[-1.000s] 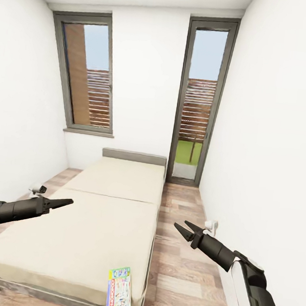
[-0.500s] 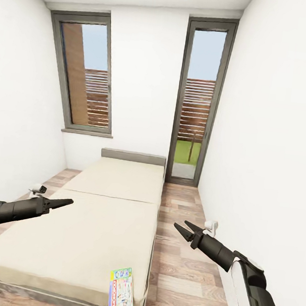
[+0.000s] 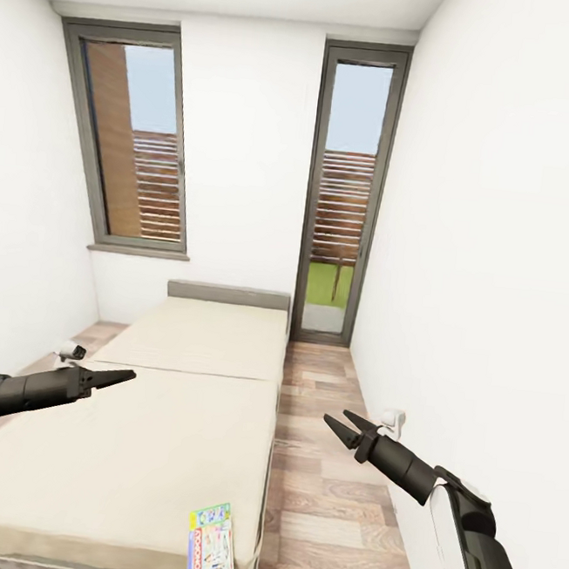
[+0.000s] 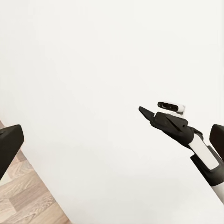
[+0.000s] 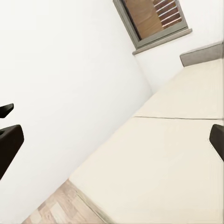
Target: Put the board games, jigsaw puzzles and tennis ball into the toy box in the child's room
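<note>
The bed [image 3: 155, 429], a low beige mattress with a grey headboard, runs away from me along the left wall. One board game [image 3: 211, 547], a white-blue printed box with a green edge, lies flat on its near right corner. My left gripper [image 3: 124, 376] hovers open over the bed's left side, well short of the game. My right gripper [image 3: 337, 421] is open above the floor to the right of the bed. In the left wrist view the right gripper [image 4: 142, 110] shows against a white wall. The right wrist view looks across the bed [image 5: 172, 154].
A strip of wooden floor [image 3: 327, 464] runs between the bed and the white right wall [image 3: 498, 254]. A tall glass door [image 3: 342, 194] stands at the far end, with a window [image 3: 129, 141] to its left above the headboard.
The whole view has shifted, so the camera moved: bed, window and door now sit further left in the picture. Both arms hold the same pose.
</note>
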